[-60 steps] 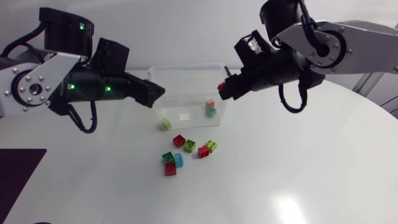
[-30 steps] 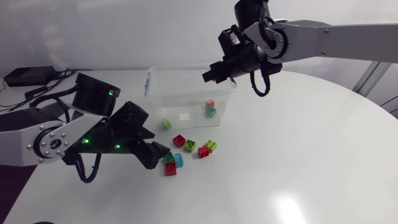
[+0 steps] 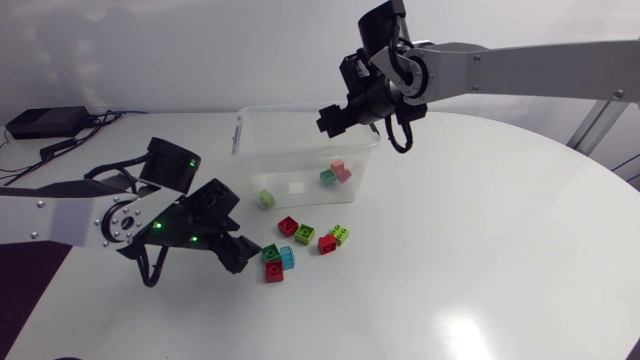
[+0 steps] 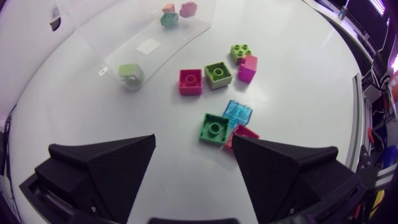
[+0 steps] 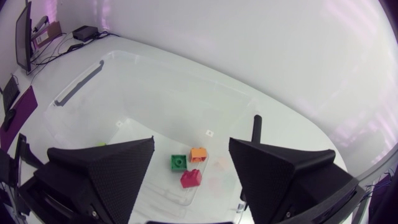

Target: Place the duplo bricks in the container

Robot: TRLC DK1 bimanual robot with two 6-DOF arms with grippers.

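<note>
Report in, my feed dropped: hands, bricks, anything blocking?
Left hand open, low beside loose bricks. Right hand open above container. Seven on table, four inside. No obstruction seen.

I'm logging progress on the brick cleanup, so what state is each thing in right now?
Container: upright, no lid, four bricks in it.
Stored bricks: four, lying on the container floor.
Loose bricks: seven, on the table, outside the container.
Left tool: open, empty, low beside the green brick.
Right tool: open, empty, above the container.
</note>
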